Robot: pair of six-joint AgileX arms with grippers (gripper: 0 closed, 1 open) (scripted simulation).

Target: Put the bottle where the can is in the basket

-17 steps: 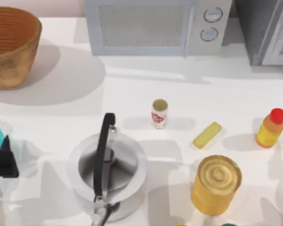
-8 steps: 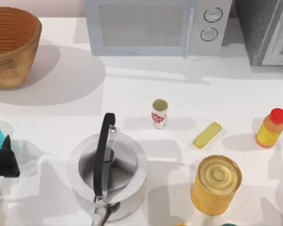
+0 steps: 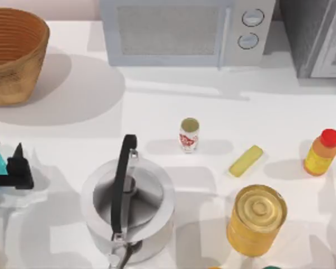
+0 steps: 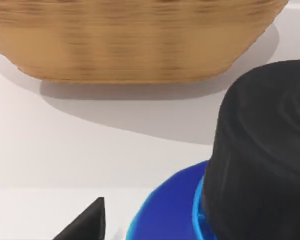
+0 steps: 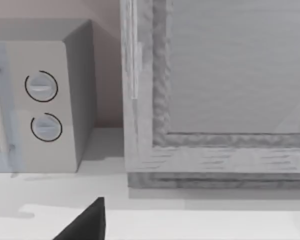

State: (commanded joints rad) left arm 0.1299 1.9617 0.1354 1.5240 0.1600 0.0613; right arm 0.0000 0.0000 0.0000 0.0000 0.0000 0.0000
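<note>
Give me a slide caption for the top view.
Can stands mid-table beside kettle; basket far left; left tool at left edge.

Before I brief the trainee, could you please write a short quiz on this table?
1. True or false: the can lies inside the basket.
2. Which stands at the table's right edge? A) can B) bottle C) basket
3. The left gripper is at the table's left edge. Which large thing stands to its right?

Key: 1 false, the can stands on the table, mid-table. 2 B. 3 the kettle.
</note>
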